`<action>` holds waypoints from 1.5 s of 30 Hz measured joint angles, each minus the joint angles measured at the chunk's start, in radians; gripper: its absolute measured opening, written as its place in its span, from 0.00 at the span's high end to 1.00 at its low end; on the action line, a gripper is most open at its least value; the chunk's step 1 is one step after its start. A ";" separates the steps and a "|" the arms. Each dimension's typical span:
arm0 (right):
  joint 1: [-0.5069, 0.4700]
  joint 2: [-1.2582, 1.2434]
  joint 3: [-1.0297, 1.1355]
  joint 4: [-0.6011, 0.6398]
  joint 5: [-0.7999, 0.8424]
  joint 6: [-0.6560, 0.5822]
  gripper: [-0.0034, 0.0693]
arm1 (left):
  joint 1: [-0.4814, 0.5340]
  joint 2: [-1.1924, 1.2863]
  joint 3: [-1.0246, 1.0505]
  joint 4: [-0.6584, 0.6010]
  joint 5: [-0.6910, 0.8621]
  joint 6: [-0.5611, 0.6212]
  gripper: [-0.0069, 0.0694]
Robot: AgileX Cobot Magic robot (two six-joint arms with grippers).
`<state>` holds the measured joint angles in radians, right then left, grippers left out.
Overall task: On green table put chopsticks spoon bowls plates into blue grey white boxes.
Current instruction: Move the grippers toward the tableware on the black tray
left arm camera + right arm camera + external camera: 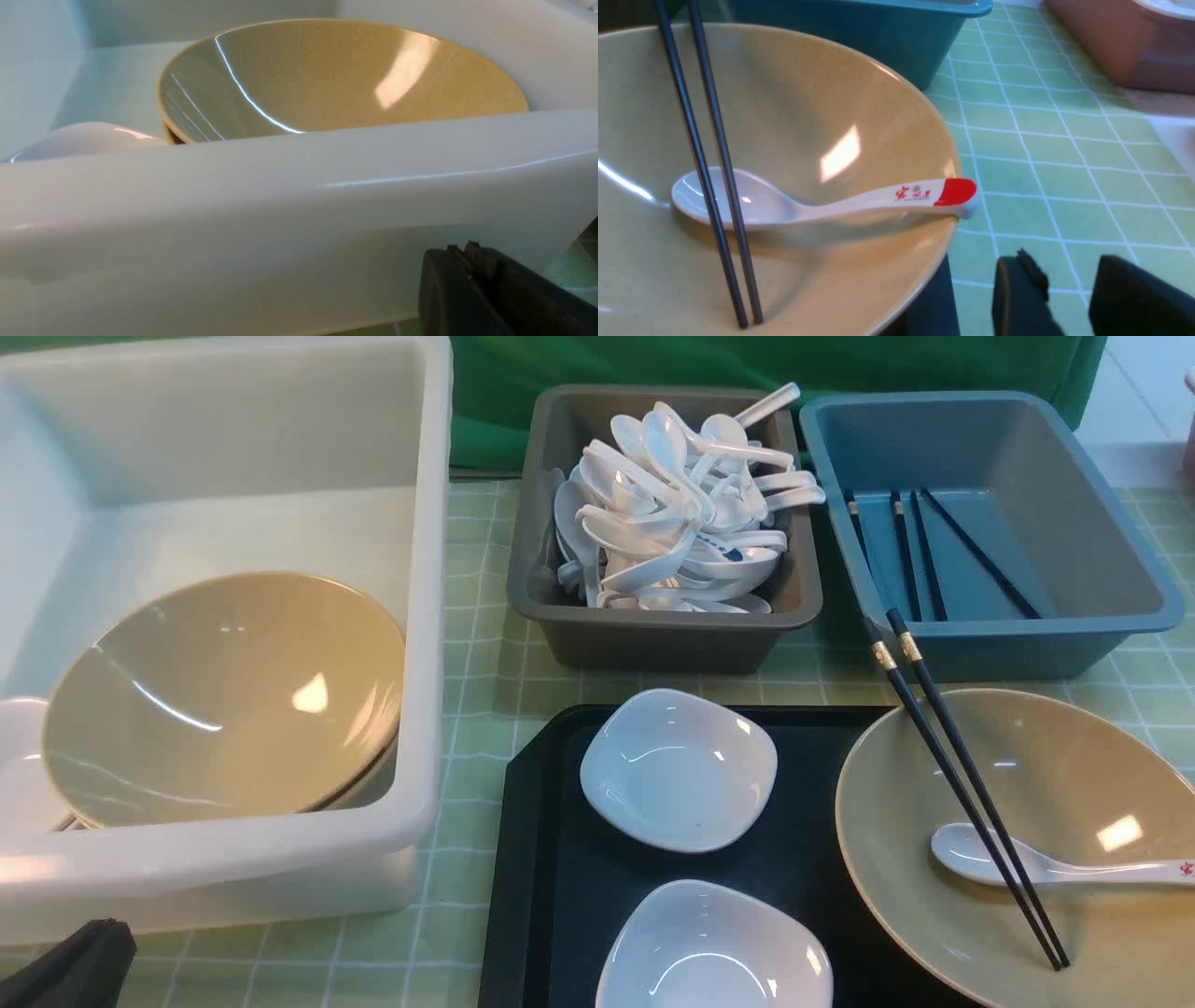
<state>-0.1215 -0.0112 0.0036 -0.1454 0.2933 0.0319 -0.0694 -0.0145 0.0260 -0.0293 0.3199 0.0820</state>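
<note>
At near right, the spoon (822,205) lay in the tan bowl (808,93), long axis left to right, its red handle end resting on the right rim, just beside the spread, empty right gripper (1064,280), the nearer arm.

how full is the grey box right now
Nearly full: the grey box holds a tangled heap of white spoons piled up to about its rim, with one handle poking out over the far edge.
</note>
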 joint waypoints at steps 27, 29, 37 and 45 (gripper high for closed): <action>0.000 0.000 0.000 0.000 0.000 0.000 0.63 | 0.000 0.000 0.000 0.000 0.000 0.000 0.91; 0.000 0.000 0.000 0.000 0.000 0.000 0.63 | 0.000 0.000 0.000 0.000 0.000 0.000 0.91; 0.000 0.000 0.000 0.000 0.000 0.000 0.63 | 0.000 0.000 0.000 0.000 0.000 0.000 0.91; 0.000 0.000 0.009 0.000 -0.053 0.001 0.63 | 0.000 0.000 0.000 0.009 -0.003 0.000 0.91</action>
<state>-0.1215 -0.0112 0.0123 -0.1454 0.2407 0.0326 -0.0694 -0.0145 0.0260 -0.0198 0.3173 0.0815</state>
